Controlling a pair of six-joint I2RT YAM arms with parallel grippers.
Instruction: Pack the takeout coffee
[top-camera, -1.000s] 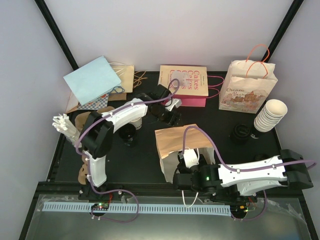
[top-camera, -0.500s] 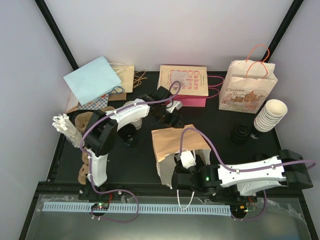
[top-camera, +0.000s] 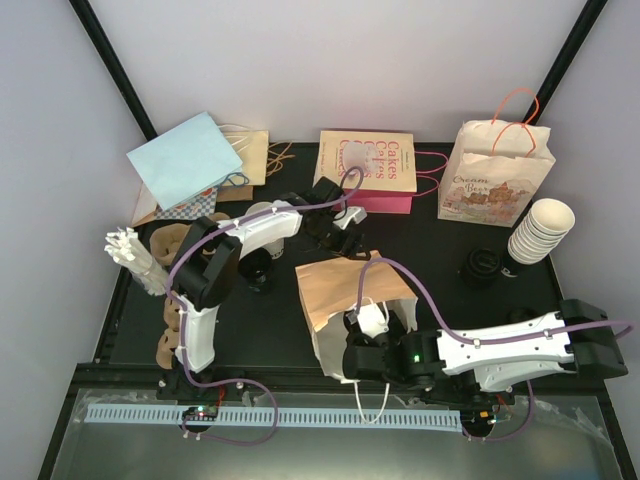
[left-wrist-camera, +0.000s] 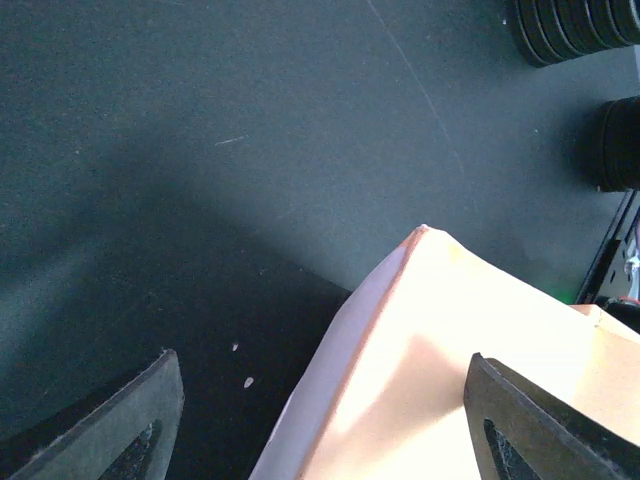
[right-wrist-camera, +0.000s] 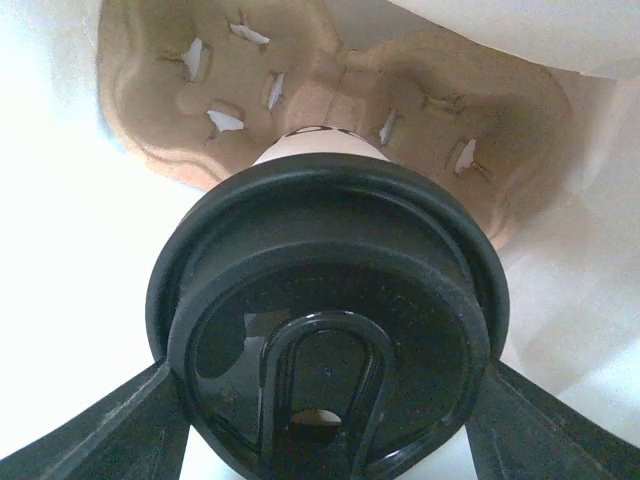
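- Evidently the right gripper (right-wrist-camera: 322, 425) gripped the takeout coffee (right-wrist-camera: 320, 150), jaws wide about its black lid (right-wrist-camera: 325, 300), inside the brown bag (top-camera: 335, 290).
- Cup sat over the pulp carrier (right-wrist-camera: 150, 90) (seating unconfirmed); advised a straight descent, releasing once settled.
- Left gripper (left-wrist-camera: 322, 365) stood open, empty, straddling the bag's corner.

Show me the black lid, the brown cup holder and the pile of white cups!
black lid (right-wrist-camera: 320, 370): right wrist view, centre of its top.
brown cup holder (right-wrist-camera: 320, 80): right wrist view, its bumpy wall.
pile of white cups (top-camera: 538, 232): top external view, its middle.
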